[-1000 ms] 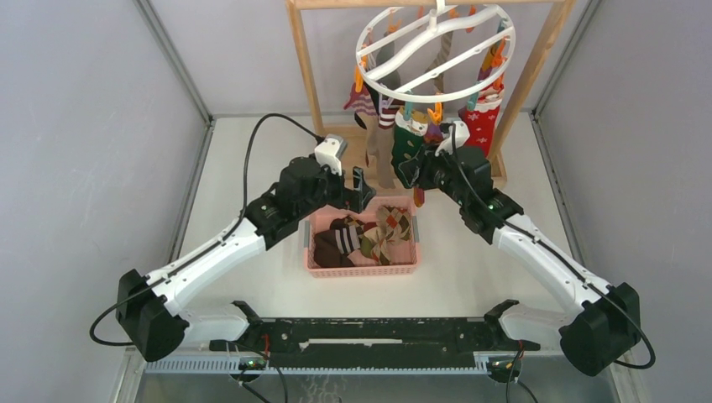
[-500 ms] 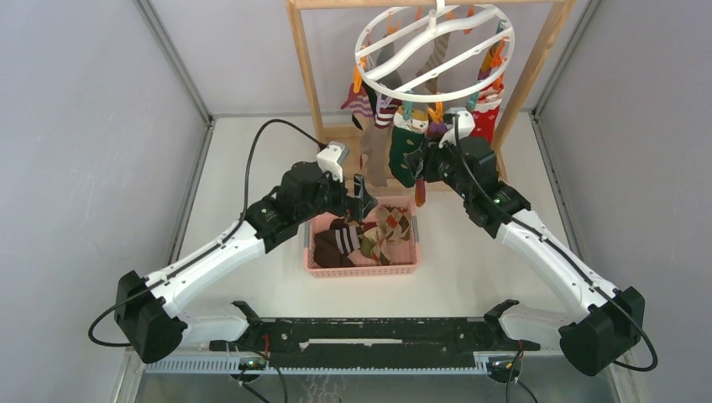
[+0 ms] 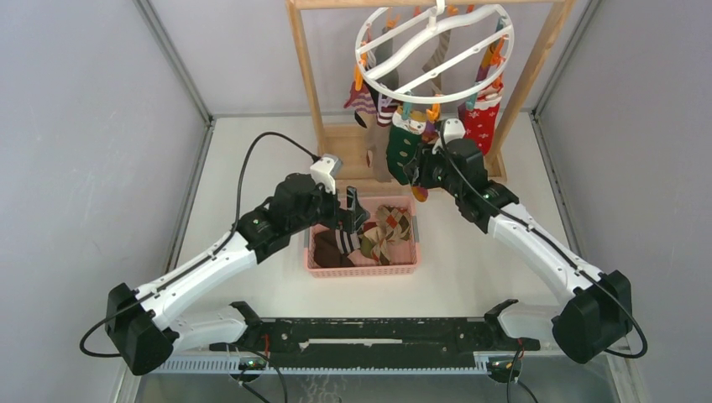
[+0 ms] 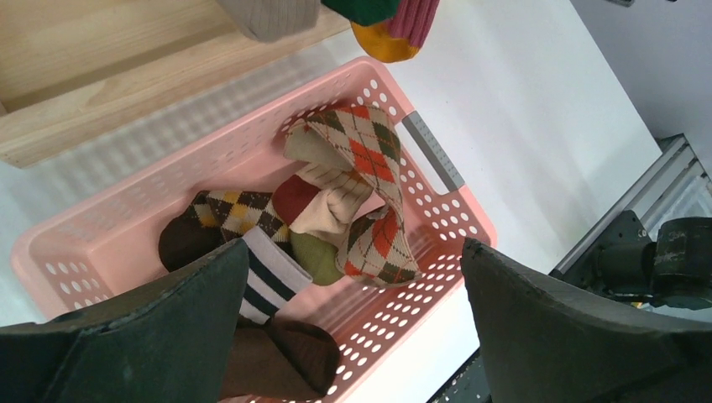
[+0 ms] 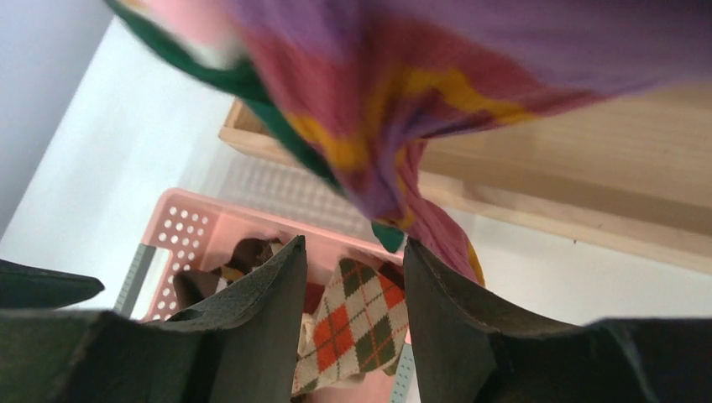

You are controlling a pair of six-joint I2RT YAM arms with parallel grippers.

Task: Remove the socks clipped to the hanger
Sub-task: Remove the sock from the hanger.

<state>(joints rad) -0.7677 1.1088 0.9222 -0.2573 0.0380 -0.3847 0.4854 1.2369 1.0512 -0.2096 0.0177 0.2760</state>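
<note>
The white ring hanger [image 3: 432, 52] hangs from the wooden frame with several socks clipped to its rim, among them a green one [image 3: 400, 149] and a red one [image 3: 481, 124]. My right gripper [image 3: 419, 170] is raised beside the green sock. In the right wrist view its jaws [image 5: 353, 243] stand apart with nothing between them, and a purple, pink and yellow sock [image 5: 403, 101] hangs just above the fingertips. My left gripper [image 3: 353, 215] hovers wide open [image 4: 353, 252] over the pink basket [image 4: 252, 109], which holds loose socks: argyle [image 4: 361, 159], striped [image 4: 270, 281], brown [image 4: 281, 361].
The wooden frame rack [image 3: 306, 75] stands at the back, its base board [image 4: 101, 92] just behind the basket [image 3: 361, 271]. Grey walls close in the left, right and far sides. Both arm bases and a black rail [image 3: 369, 332] sit at the near edge.
My right arm has stayed beside the hanging socks and its jaws have widened a little. My left arm has drawn back toward me over the basket, still wide open.
</note>
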